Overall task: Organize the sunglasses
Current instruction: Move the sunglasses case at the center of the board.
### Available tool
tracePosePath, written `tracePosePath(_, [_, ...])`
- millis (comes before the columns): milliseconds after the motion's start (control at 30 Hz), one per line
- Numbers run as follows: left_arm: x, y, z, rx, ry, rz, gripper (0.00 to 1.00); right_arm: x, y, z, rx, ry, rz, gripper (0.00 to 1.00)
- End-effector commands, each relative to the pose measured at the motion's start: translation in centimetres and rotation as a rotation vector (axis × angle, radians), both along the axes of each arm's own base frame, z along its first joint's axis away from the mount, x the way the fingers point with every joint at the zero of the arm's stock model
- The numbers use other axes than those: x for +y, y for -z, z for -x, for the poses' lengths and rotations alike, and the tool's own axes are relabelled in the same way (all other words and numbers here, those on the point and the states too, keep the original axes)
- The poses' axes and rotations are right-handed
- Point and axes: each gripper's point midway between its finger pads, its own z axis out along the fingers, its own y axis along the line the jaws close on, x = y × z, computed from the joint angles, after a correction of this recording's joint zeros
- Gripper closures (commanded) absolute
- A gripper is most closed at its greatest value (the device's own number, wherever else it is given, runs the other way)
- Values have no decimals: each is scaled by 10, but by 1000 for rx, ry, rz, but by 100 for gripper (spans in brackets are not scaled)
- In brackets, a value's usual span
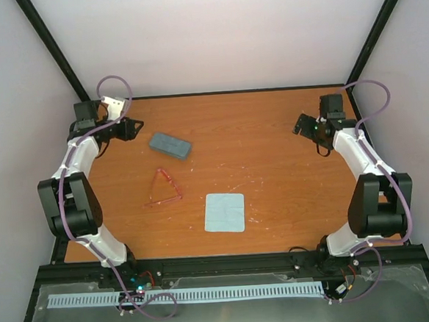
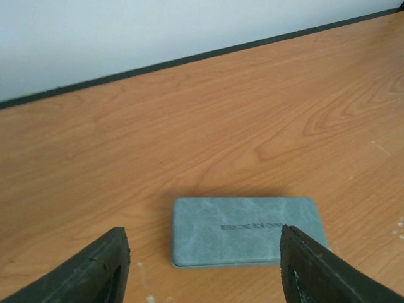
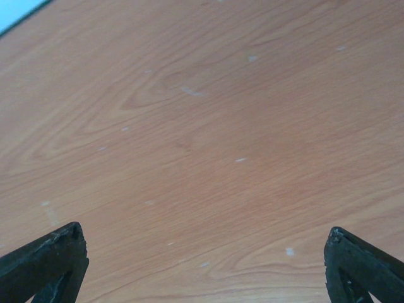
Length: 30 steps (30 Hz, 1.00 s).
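The red-pink wire sunglasses [image 1: 162,187] lie on the wooden table with temples spread, left of centre. The closed grey-blue case [image 1: 170,146] lies behind them; it also shows in the left wrist view [image 2: 246,231], flat on the table. My left gripper [image 1: 133,128] is open and empty, hovering just left of the case, its fingers [image 2: 95,271] wide apart with the case ahead between them. My right gripper [image 1: 300,123] is open and empty at the far right, over bare wood; its fingertips [image 3: 47,259] frame only table. The sunglasses are out of both wrist views.
A flat light-blue square cloth [image 1: 225,212] lies near the table's front centre. Black frame posts and pale walls bound the table [image 1: 273,157] at back and sides. A black rail runs along the near edge by the arm bases.
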Motion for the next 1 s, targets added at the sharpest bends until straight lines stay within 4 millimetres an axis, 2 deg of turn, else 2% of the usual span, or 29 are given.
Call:
tracePosePath(0, [21,-12,-17,-21,-76,-80,36,46,-13,-6,-102,-141,-266,0])
tracePosePath(67, [26,-9,-19,-31,-82,-129,38,68,-10,-6,-109,-211,-388,0])
tracePosePath(100, [30,-9,-20,-42,-88,-155,39,73,-5,-7,-88,-211,-394,0])
tracePosePath(133, [33,-6,-21,-44,-87,-177,40,77,1,-7,-60,-227,-360,0])
tracePosePath(200, [40,-1,-23,-39,-96,-214,44,84,13,-10,9,-265,-184,0])
tracePosePath(267, [48,10,-28,-2,-116,-258,50,110,17,-13,54,-351,-75,0])
tracePosePath(333, [56,25,-31,48,-126,-282,62,131,18,-19,75,-408,-24,0])
tracePosePath(400, [59,36,-34,84,-120,-291,73,153,19,-22,82,-455,12,5])
tracePosePath(433, [61,40,-36,91,-120,-300,76,164,18,-26,78,-475,23,9])
tracePosePath(567, [75,60,-47,139,-153,-356,80,197,21,-29,74,-548,86,18])
tracePosePath(633, [79,77,-52,183,-152,-368,82,215,23,-30,72,-595,97,26])
tracePosePath(733, [76,94,-57,234,-119,-347,84,235,23,-34,65,-645,93,38])
tracePosePath(800, [68,99,-60,269,-77,-299,85,247,21,-37,51,-677,74,53])
tracePosePath(833, [61,98,-61,283,-45,-260,86,252,21,-38,51,-691,66,56])
tracePosePath(900, [46,98,-58,319,6,-188,86,259,18,-42,42,-708,68,53])
tracePosePath(967, [36,104,-57,346,36,-164,86,264,13,-45,29,-727,94,46])
